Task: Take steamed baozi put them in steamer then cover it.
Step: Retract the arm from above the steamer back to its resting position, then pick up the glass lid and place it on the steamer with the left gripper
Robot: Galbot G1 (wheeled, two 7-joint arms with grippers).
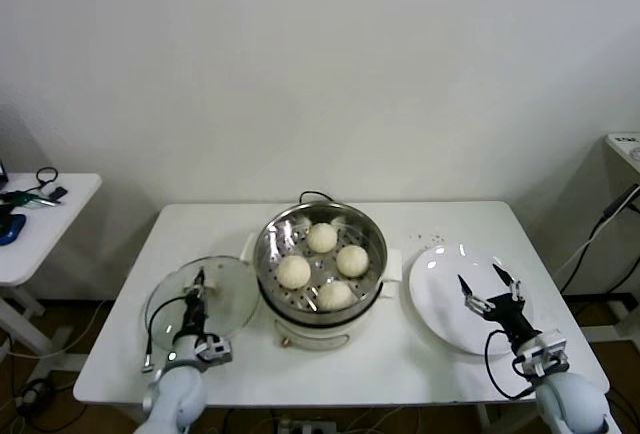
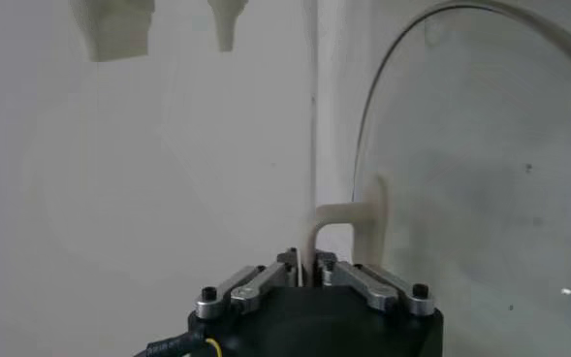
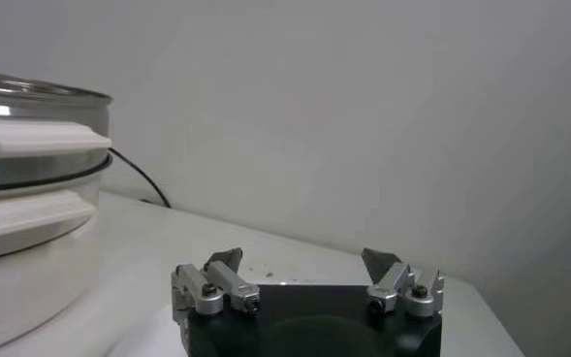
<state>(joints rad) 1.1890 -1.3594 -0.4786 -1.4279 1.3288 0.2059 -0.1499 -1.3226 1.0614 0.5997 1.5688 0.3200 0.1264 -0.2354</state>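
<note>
Several cream-white baozi [image 1: 322, 237] sit on the perforated tray inside the steel steamer [image 1: 276, 231] at the table's middle. The clear glass cover [image 1: 236, 299] lies on the table left of the steamer. My left gripper [image 1: 199, 281] is shut on the cover's cream handle [image 2: 348, 222], seen up close in the left wrist view, where the cover's glass [image 2: 479, 165] fills the side. My right gripper [image 1: 489, 288] is open and empty above the white plate [image 1: 440, 299] right of the steamer. In the right wrist view my right gripper [image 3: 302, 260] hangs open, the steamer [image 3: 33, 126] off to one side.
The steamer's cream base [image 1: 310, 334] faces the table's front edge, and its black cord [image 1: 312, 195] runs off the back. A small side table [image 1: 60, 216] with cables stands at far left. A wall lies behind the table.
</note>
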